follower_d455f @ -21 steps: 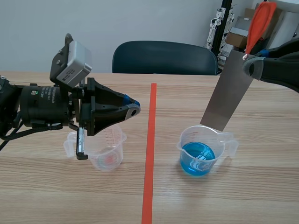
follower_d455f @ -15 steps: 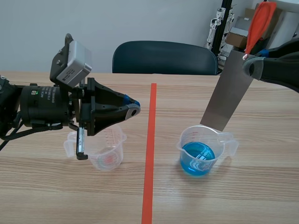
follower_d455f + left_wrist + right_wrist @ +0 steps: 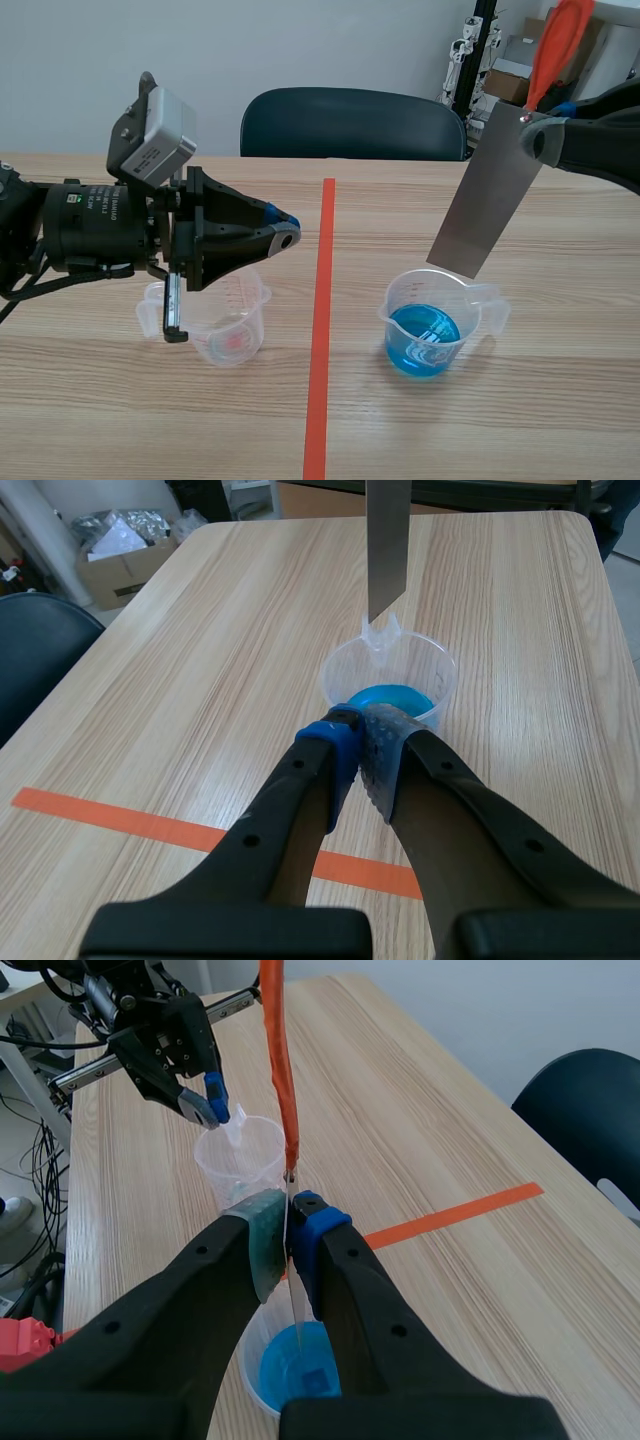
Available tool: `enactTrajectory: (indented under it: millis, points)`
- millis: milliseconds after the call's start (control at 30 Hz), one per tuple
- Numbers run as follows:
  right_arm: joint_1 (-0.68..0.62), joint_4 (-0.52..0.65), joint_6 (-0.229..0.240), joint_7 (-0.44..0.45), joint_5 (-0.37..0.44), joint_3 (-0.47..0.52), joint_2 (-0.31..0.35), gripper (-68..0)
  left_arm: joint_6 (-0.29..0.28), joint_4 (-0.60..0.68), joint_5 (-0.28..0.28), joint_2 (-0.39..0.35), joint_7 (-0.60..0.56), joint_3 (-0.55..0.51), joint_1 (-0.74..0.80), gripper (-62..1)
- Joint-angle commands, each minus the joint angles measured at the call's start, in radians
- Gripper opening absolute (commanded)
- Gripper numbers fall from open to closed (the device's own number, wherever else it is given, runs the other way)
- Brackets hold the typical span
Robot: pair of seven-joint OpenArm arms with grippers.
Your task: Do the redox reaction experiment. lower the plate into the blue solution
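Plate [image 3: 490, 185] pinched at its top between right gripper [image 3: 288, 1228] fingers, tilted toward 1 o'clock | lower edge just above cup [image 3: 492, 308] rim — clear of blue liquid [image 3: 422, 342] | left gripper [image 3: 362, 742] fingers pressed together, empty — over clear cup [image 3: 240, 300] at 9 o'clock

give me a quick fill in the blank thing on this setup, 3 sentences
1. The right gripper is shut on the metal plate, whose lower edge hangs ____ the cup, not yet in the liquid.
2. The liquid in that cup is ____.
3. The left gripper has its fingers together and is shut on ____.

Missing words: above; blue; nothing
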Motion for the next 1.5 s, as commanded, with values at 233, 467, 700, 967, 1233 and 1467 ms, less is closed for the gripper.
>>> enactTrajectory:
  millis: [233, 467, 700, 967, 1233, 1467]
  points:
    - [0.018, 0.007, 0.008, 0.014, 0.015, 0.020, 0.013, -66.9, 0.002, 0.013, -0.014, 0.005, -0.014, 0.003, -0.006, -58.0]
    - [0.018, 0.007, 0.008, 0.014, 0.015, 0.020, 0.013, -66.9, 0.003, 0.013, -0.014, 0.005, -0.014, 0.003, -0.006, -58.0]
    - [0.018, 0.007, 0.008, 0.010, 0.015, 0.020, 0.013, -66.9, 0.003, 0.013, -0.014, 0.005, -0.014, 0.003, -0.006, -58.0]
    - [0.017, 0.007, 0.008, 0.006, 0.015, 0.020, 0.013, -66.9, 0.004, 0.013, -0.014, 0.005, -0.014, 0.003, -0.006, -58.0]
    - [0.011, -0.001, 0.008, -0.013, 0.014, 0.020, -0.005, -66.9, 0.010, 0.013, -0.014, -0.023, -0.072, 0.003, 0.005, -58.0]
    - [0.000, -0.059, 0.008, -0.031, 0.014, 0.020, -0.042, -66.9, 0.074, 0.013, -0.014, -0.125, -0.207, -0.001, 0.079, -58.0]
